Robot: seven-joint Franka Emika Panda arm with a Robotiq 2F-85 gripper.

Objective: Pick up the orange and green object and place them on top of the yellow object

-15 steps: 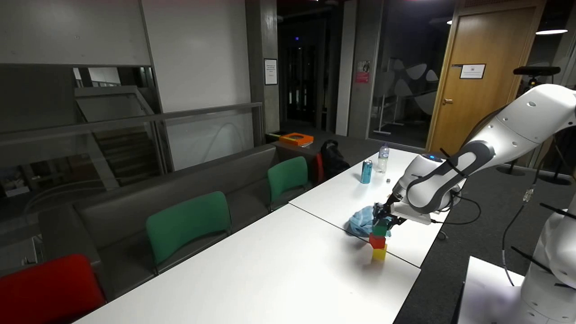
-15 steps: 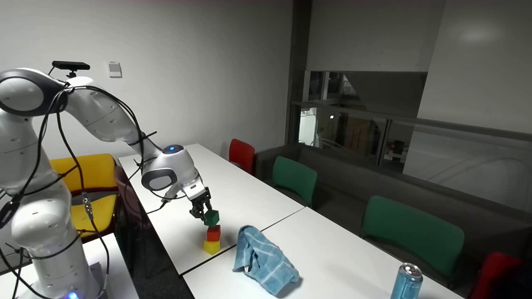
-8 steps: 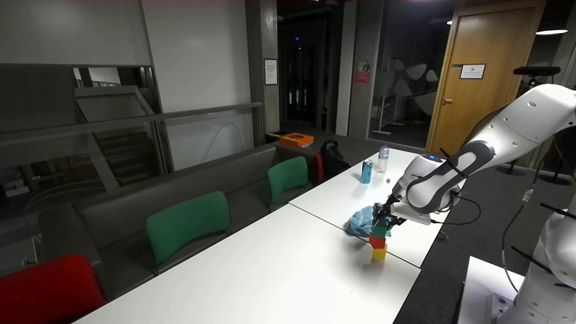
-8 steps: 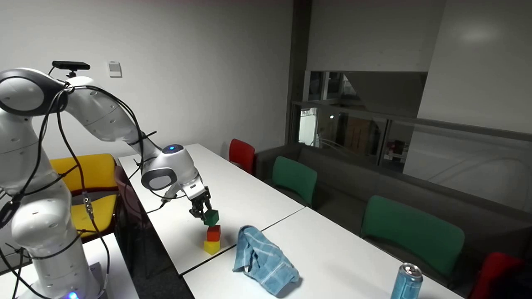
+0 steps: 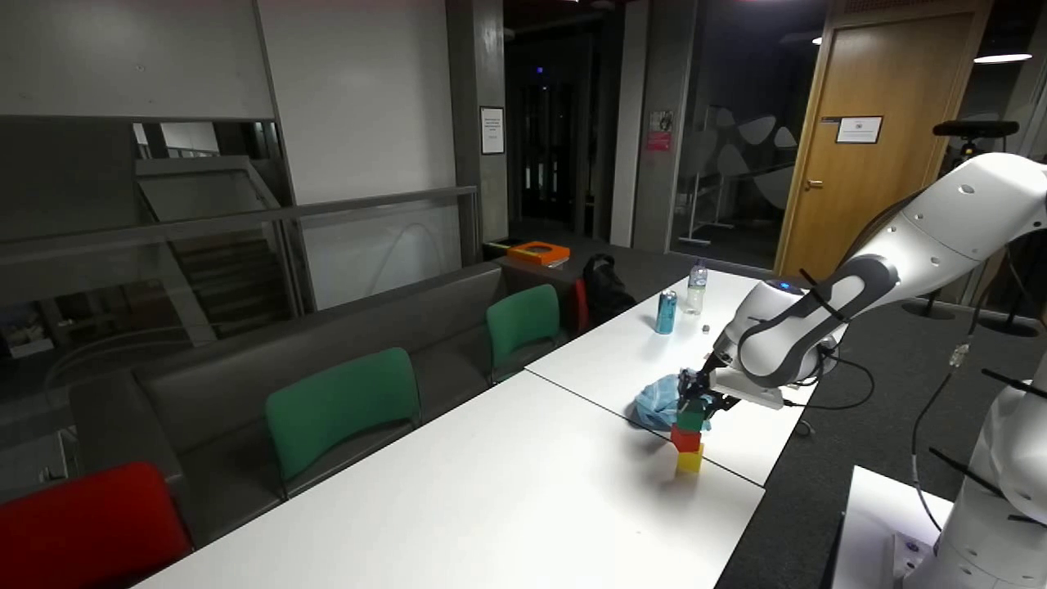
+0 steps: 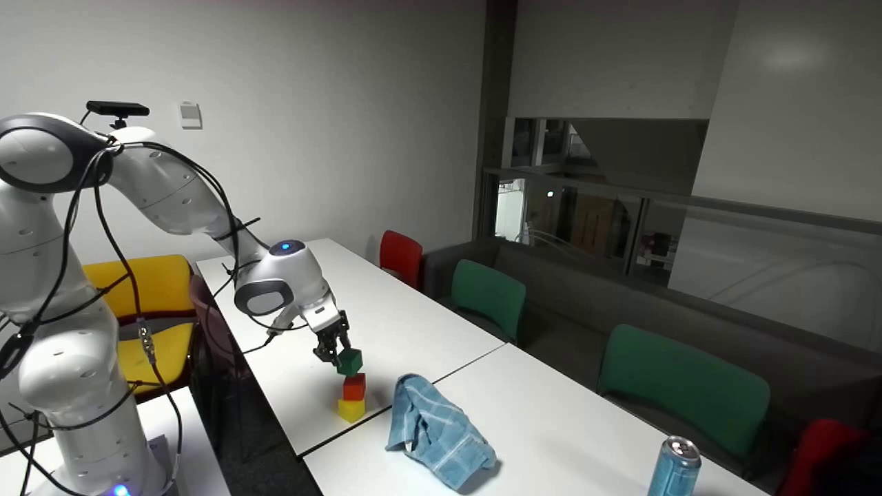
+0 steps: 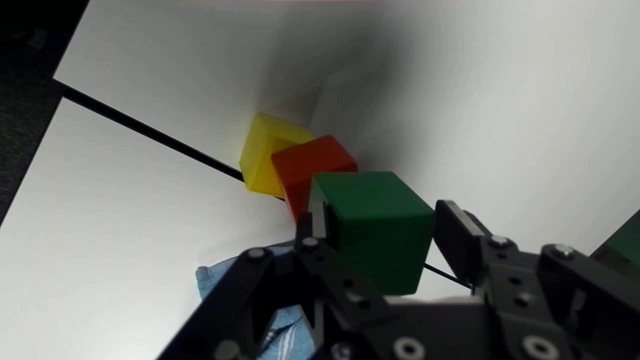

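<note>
Green fills the gripper point(image 7: 384, 220): we see it clamped from either side on the green cube point(image 6: 350, 362), which is right above the red cube point(image 6: 354, 387), though whether the two touch we cannot tell. Below, the red cube rests on the yellow cube point(image 6: 351, 411), and we find that one standing on the white table point(image 6: 400, 317) just beside the seam point(image 7: 150, 132), near a crumpled blue cloth point(image 6: 441, 434).
</note>
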